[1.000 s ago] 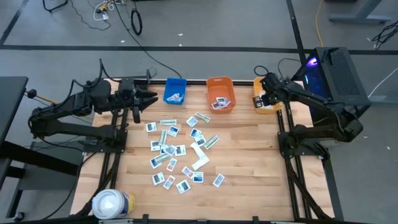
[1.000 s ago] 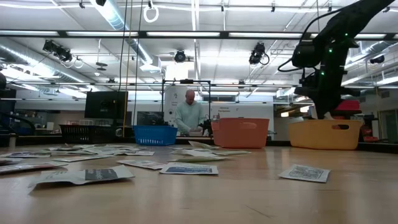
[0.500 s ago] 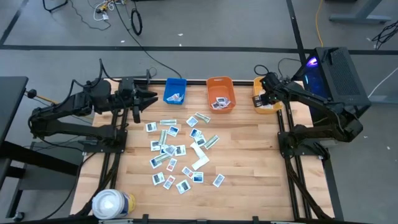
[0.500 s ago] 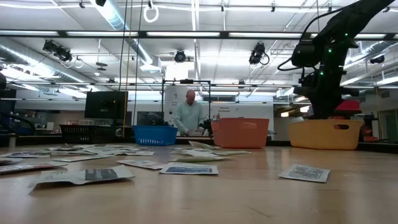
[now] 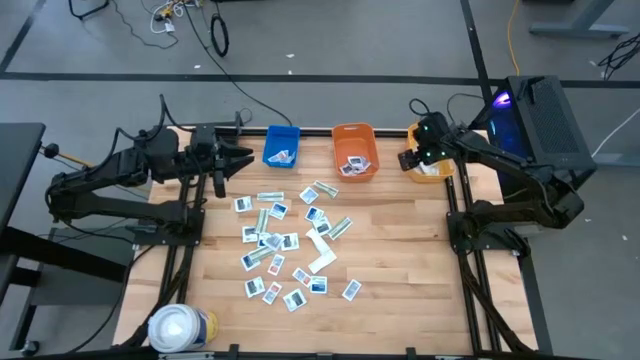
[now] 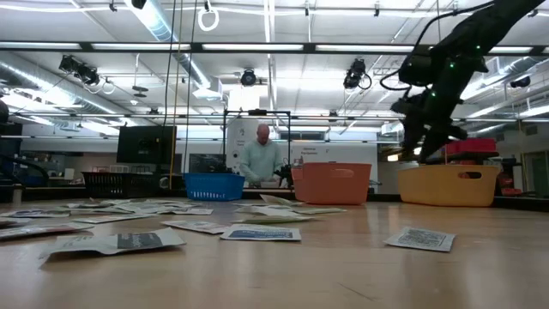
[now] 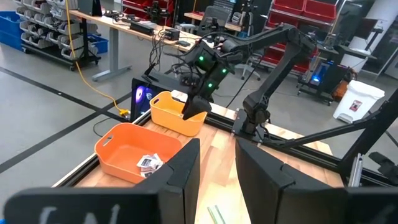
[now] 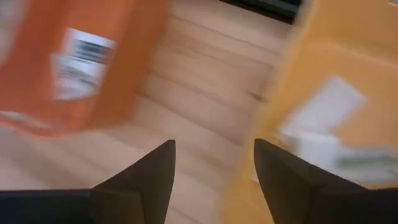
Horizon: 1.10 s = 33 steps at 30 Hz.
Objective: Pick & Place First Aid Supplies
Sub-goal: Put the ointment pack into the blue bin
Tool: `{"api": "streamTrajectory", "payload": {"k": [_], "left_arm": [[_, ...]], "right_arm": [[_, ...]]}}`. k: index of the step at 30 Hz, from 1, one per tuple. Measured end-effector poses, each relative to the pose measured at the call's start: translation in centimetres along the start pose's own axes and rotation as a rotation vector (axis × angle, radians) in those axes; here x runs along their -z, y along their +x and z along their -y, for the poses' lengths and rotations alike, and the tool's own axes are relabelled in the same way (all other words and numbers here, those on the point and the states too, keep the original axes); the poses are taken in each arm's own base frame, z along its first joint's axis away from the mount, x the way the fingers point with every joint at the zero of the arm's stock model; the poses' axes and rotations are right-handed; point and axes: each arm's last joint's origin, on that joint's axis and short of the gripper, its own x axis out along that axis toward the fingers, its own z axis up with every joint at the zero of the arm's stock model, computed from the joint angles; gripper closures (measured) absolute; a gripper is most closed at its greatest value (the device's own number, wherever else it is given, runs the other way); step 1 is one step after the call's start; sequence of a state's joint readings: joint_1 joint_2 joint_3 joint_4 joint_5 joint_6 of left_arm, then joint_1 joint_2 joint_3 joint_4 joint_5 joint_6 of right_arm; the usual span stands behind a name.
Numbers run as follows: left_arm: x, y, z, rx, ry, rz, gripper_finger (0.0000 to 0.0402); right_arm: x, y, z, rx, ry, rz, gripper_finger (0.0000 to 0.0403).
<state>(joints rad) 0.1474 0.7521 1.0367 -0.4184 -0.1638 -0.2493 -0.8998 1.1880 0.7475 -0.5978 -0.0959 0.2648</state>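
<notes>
Several first aid supplies (image 5: 285, 240), small white packets with blue or red print, lie flat on the middle of the wooden table. More lie in the blue bin (image 5: 281, 146), the orange bin (image 5: 354, 150) and the yellow bin (image 5: 432, 170). My right gripper (image 5: 408, 160) hangs open over the yellow bin's left edge, slanting down, with nothing between its fingers (image 8: 143, 180). White packets (image 8: 323, 124) lie in the yellow bin below it. My left gripper (image 5: 243, 157) hovers level at the table's far left, beside the blue bin, open and with nothing in it.
The three bins stand in a row along the far edge. A large tub with a white lid (image 5: 180, 328) stands at the near left corner. A dark box (image 5: 545, 120) stands off the right side. A person (image 6: 260, 159) stands in the room beyond the table.
My right gripper has tipped its fingers up out of the yellow bin and swung them toward the orange bin, now slanting over the bin's left edge. My left arm has kept still, and the packets on the table have not moved.
</notes>
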Motion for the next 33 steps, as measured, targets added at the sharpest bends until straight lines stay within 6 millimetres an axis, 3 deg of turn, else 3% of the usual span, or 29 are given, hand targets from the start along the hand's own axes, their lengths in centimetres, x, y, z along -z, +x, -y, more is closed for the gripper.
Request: {"api": "streamTrajectory", "payload": {"k": [7, 16, 25, 33], "left_arm": [[0.1, 0.0, 0.0, 0.0, 0.001, -0.016, 0.0296], [0.2, 0.0, 0.1, 0.031, 0.002, -0.03, 0.0296], [0.5, 0.6, 0.1, 0.024, 0.006, -0.057, 0.0296], [0.9, 1.4, 0.2, 0.031, 0.011, -0.093, 0.0296]], "right_arm": [[-0.2, -1.3, -2.5, -0.192, -0.042, 0.098, 0.0193], [1.3, -3.4, -7.1, -0.378, -0.174, 0.168, 0.0195], [4.6, -4.5, -11.9, -0.558, -0.36, 0.117, 0.0195], [7.7, -5.7, -14.6, -0.666, -0.526, 0.075, 0.0195]]}}
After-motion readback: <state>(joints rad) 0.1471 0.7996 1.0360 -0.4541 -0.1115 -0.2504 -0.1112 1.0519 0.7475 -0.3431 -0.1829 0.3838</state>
